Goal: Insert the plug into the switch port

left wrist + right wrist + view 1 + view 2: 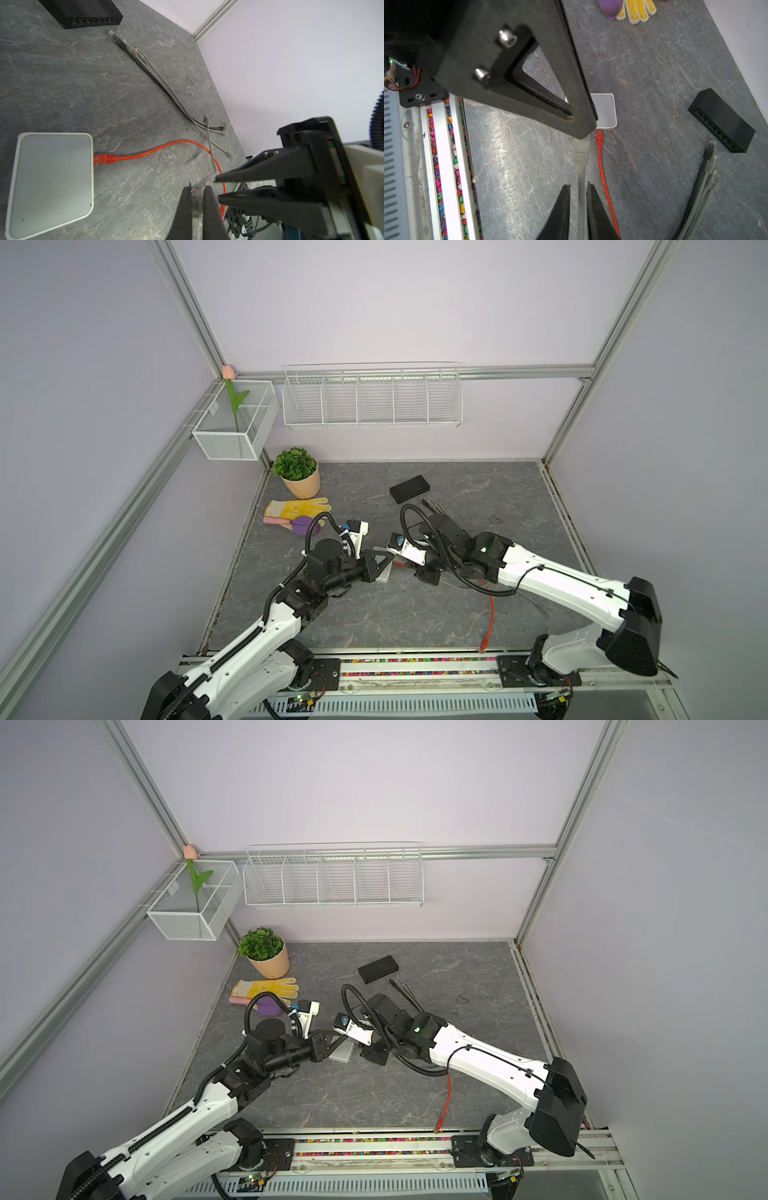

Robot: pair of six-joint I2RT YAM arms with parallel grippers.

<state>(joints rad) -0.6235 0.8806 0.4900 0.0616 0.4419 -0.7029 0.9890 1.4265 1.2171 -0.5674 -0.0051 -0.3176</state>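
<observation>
left gripper clamps plug | arm stretched high over table

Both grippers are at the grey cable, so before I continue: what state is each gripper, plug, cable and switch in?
Left gripper: shut on grey plug, not yet inserted.
Right gripper: open, jaws loosely either side of grey cable.
Orange plug: seated in white switch.
Black switch: nothing plugged in.
Spare cables: lying loose, unplugged.
</observation>
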